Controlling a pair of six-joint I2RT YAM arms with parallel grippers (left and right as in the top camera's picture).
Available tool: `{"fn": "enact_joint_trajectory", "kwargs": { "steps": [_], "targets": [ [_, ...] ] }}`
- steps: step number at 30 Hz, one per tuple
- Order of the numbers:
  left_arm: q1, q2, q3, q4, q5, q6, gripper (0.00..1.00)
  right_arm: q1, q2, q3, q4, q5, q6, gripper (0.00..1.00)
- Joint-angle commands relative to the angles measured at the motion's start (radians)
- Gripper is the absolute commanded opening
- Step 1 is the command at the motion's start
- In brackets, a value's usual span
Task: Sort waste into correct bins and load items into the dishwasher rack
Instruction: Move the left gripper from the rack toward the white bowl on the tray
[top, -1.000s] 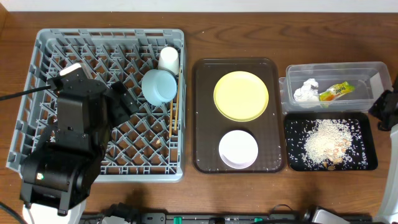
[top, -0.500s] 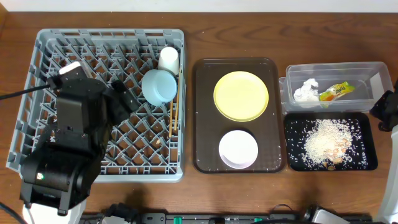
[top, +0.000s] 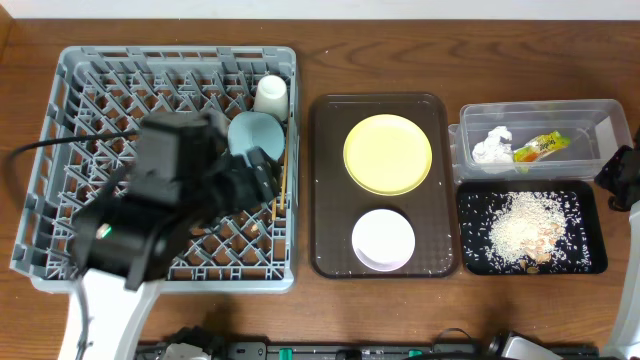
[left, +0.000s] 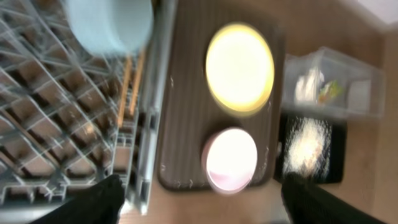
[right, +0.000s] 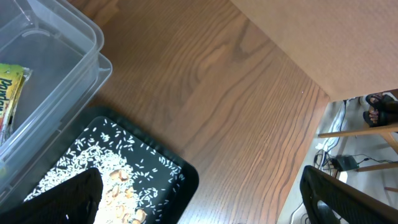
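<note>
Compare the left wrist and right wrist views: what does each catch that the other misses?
Only left wrist: the dishwasher rack, light blue bowl, chopsticks, and the brown tray holding the yellow plate and white bowl. Only right wrist: cables on the floor beyond the table edge. Both: the clear tub with the snack wrapper, and the black tray with rice scraps.

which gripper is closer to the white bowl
Left. The left gripper hangs over the rack's right side, left of the white bowl; the right gripper sits beyond the black tray, far right.
</note>
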Motion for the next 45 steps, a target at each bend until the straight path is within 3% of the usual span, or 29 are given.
{"fn": "enact_joint_trajectory", "kwargs": {
  "steps": [1,4,6,11,14,16,21,25,31,40,45],
  "targets": [
    [-0.074,0.063,-0.011,-0.032,0.081,0.0,0.64,-0.008,-0.015,0.013,-0.002,0.014,0.0,0.99],
    [-0.167,0.117,-0.011,-0.031,0.08,0.0,0.34,-0.008,-0.015,0.013,-0.002,0.014,0.0,0.99],
    [-0.237,0.151,-0.011,-0.018,0.072,0.0,0.23,-0.008,-0.015,0.013,-0.002,0.014,0.0,0.99],
    [-0.423,0.251,-0.011,0.027,-0.012,0.0,0.09,-0.008,-0.015,0.013,-0.002,0.014,0.0,0.99],
    [-0.518,0.315,-0.011,0.07,-0.018,0.0,0.11,-0.008,-0.015,0.013,-0.002,0.014,0.0,0.99],
    [-0.573,0.358,-0.011,0.119,-0.017,0.0,0.17,-0.008,-0.015,0.013,-0.002,0.014,0.0,0.99],
    [-0.634,0.415,-0.011,0.195,-0.018,0.004,0.17,-0.008,-0.015,0.013,-0.002,0.014,0.0,0.99],
    [-0.658,0.449,-0.011,0.212,-0.019,0.003,0.33,-0.008,-0.015,0.013,-0.002,0.014,0.0,0.99],
    [-0.749,0.515,-0.011,0.223,-0.063,-0.001,0.34,-0.008,-0.015,0.013,-0.002,0.014,0.0,0.99],
    [-0.902,0.623,-0.011,0.317,-0.337,0.005,0.34,-0.008,-0.015,0.013,-0.002,0.014,0.0,0.99],
    [-0.929,0.658,-0.011,0.349,-0.465,0.016,0.26,-0.008,-0.015,0.013,-0.002,0.014,0.0,0.99]
  ]
}}
